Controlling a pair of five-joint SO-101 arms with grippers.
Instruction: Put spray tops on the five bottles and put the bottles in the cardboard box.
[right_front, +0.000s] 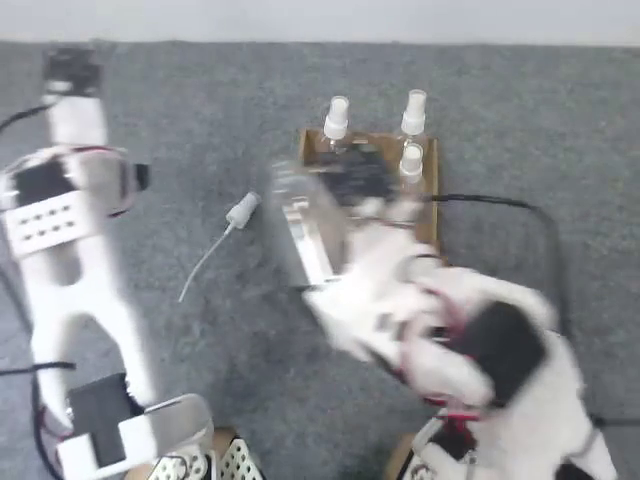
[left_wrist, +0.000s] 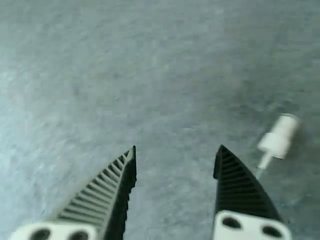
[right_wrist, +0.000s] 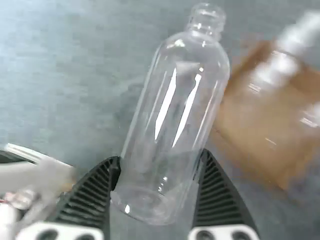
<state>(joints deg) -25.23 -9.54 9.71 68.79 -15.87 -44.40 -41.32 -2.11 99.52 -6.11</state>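
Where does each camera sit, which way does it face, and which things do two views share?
High view: fixed above the table, looking down on the grey surface, the cardboard box, the left arm and the right arm.
Left wrist view: on the left arm's wrist, looking down past the open left gripper at a loose spray top.
Right wrist view: on the right arm's wrist, looking along the right gripper, shut on an uncapped bottle, toward the box.
Shared: the high view also shows the spray top, bottle and box.

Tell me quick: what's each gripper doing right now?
Left gripper: open, empty, over the carpet near the loose spray top.
Right gripper: shut on the uncapped clear bottle.
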